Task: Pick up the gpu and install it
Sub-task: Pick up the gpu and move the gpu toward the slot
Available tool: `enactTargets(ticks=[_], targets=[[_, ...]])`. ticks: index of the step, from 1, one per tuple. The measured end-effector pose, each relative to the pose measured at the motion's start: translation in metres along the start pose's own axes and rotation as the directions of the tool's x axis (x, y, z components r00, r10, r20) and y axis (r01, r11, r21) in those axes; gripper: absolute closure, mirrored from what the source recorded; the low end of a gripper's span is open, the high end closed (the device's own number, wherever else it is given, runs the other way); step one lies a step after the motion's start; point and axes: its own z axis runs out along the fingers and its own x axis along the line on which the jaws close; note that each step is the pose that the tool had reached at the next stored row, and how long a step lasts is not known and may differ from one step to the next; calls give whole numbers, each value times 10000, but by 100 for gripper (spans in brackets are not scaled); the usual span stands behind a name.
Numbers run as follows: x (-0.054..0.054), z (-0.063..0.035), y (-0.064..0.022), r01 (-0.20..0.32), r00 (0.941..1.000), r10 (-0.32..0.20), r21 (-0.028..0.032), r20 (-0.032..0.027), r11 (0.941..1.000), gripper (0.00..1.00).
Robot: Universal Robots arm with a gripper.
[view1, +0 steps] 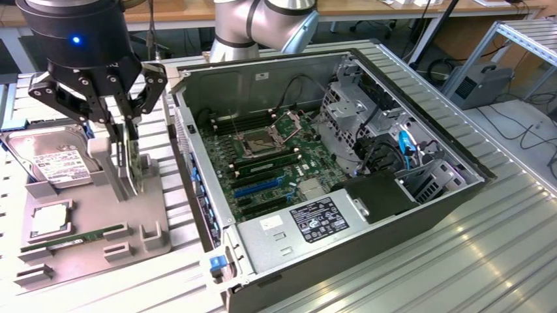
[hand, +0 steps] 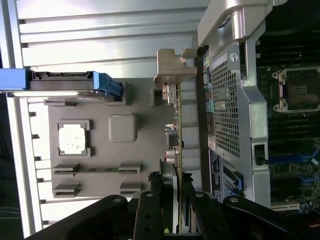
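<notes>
Clamping the gpu (view1: 132, 163) between my fingers, my claw (view1: 124, 127) holds it on edge over the grey parts tray (view1: 87, 215), just beside the open computer case (view1: 348, 215). Its long axis runs along the case wall, with the silvery bracket (hand: 172, 70) at the end farthest from my claw.

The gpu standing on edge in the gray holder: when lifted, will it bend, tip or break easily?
Probably stiff: the gpu is a flat board with a metal bracket. Likely light, being so thin. Its exposed components look fragile, so it may tolerate little squeezing.
</notes>
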Motion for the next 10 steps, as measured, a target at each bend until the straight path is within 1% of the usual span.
enactTargets(ticks=[5,10], targets=[[-3,-97,1,0,10000,0,1,0,10000,73],[-6,-218,2,0,10000,0,0,0,10000,73]])
